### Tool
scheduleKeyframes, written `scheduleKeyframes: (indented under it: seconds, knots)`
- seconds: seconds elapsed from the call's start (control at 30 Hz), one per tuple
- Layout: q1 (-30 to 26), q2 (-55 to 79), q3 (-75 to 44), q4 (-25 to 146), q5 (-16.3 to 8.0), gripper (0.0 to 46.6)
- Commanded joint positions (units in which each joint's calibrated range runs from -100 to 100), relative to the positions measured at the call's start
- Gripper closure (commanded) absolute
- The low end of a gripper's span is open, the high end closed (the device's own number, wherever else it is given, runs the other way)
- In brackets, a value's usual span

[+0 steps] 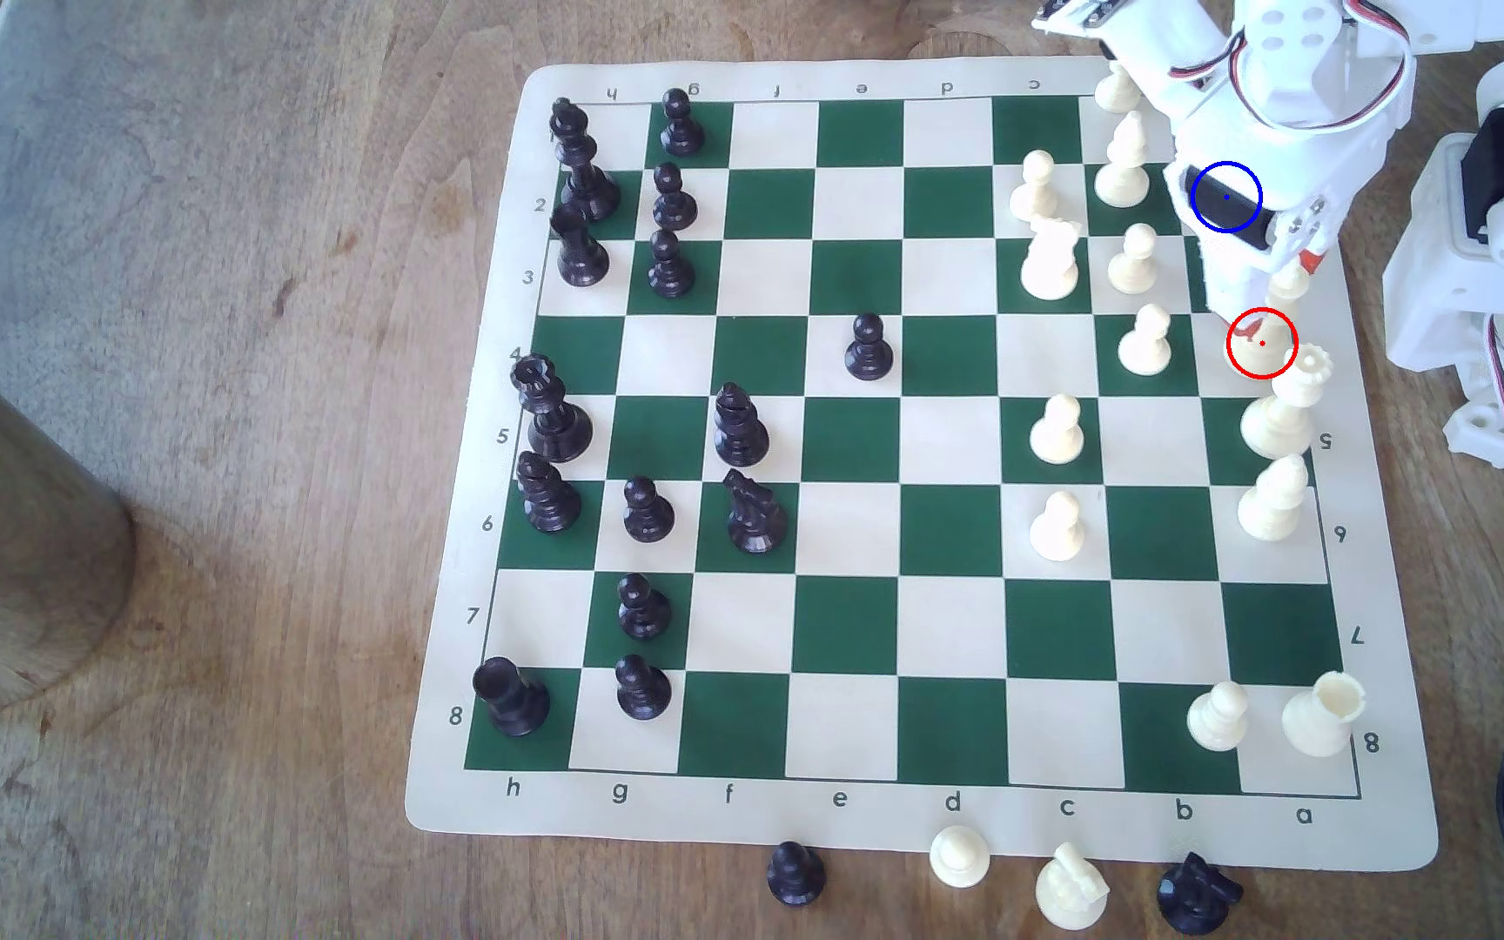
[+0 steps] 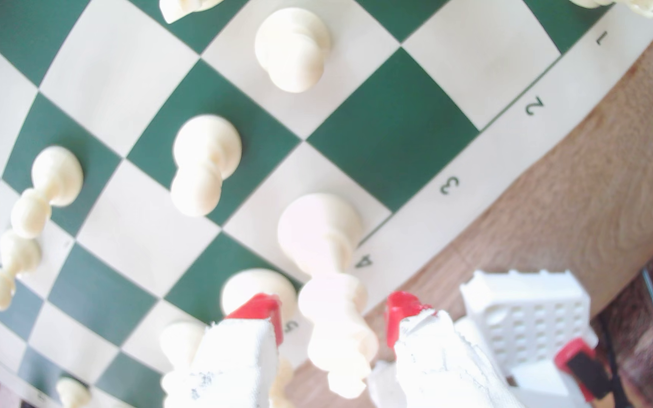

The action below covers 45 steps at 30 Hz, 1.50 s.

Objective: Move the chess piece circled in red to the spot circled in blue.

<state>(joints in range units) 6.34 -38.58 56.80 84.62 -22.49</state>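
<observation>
- Standing on a cream square at the a-file edge of the chess mat (image 1: 929, 818), beside the rank mark 4, is the king (image 2: 332, 298); it looks upright, with its round base on the square and its slim body rising between the two red-tipped fingers (image 2: 260, 314).
- Red ring (image 1: 1262, 343): marks this square in the exterior view, where the arm covers only a small part of the piece.
- End effector (image 2: 332, 317): jaws about half open, one on each side of the king's upper body with a clear gap on both sides; nothing is gripped. Judged, this is the approach before gripping.
- Blue ring (image 1: 1226, 197): marks the goal, two ranks along the same file; the arm's body lies over it here.
- Neighbours: a cream queen (image 1: 1282, 407) stands on the next square and a cream pawn (image 1: 1144, 341) on the b-file, so a straight lift seems wise.
- Worktop (image 1: 188, 361): wood, carrying the mat.
</observation>
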Motion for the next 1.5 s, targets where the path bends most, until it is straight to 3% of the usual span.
scheduleKeyframes:
  seconds: [0.0,0.07,0.17,0.2,0.57,1.03,1.23,1.47]
  knots:
    - [-0.8,0.3,-0.2,-0.3,-0.5,32.8]
    - [-0.8,0.3,-0.2,-0.3,-0.5,33.6]
    - [-0.8,0.3,-0.2,-0.4,-0.5,44.7]
    - [-0.8,0.2,-0.2,-0.3,-0.5,46.4]
    - [-0.4,-2.3,-2.1,0.7,-0.4,46.4]
    - [1.1,-13.8,-25.2,14.4,-1.0,46.4]
    - [13.6,-14.2,-32.3,14.7,3.4,46.4]
    - [24.5,-14.0,-27.4,10.1,7.5,46.4]
